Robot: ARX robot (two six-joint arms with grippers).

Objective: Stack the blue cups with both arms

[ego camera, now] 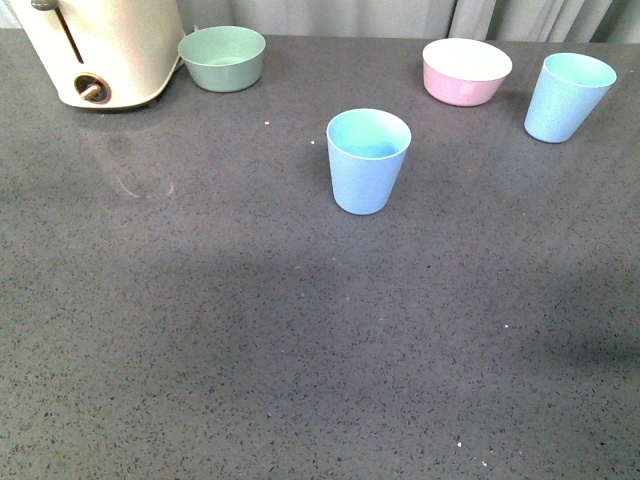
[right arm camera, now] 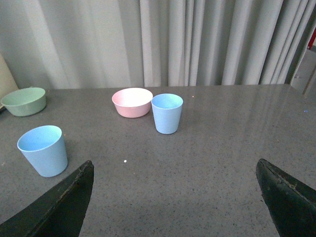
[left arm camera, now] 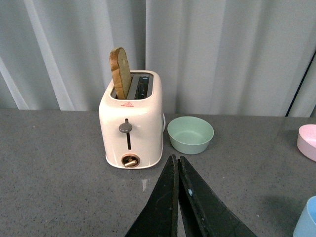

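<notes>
Two light blue cups stand upright on the grey table. One blue cup (ego camera: 368,160) is near the table's middle; it shows in the right wrist view (right arm camera: 43,150) and at the edge of the left wrist view (left arm camera: 307,219). The other blue cup (ego camera: 567,96) stands at the far right, beside the pink bowl (ego camera: 466,71); it also shows in the right wrist view (right arm camera: 167,113). Neither arm shows in the front view. My left gripper (left arm camera: 177,163) is shut and empty, above the table facing the toaster. My right gripper (right arm camera: 175,170) is wide open and empty, short of both cups.
A cream toaster (left arm camera: 131,123) with a slice of bread stands at the back left, also in the front view (ego camera: 100,50). A sage green bowl (ego camera: 222,57) sits beside it. The pink bowl also shows in the right wrist view (right arm camera: 132,102). Grey curtains hang behind the table.
</notes>
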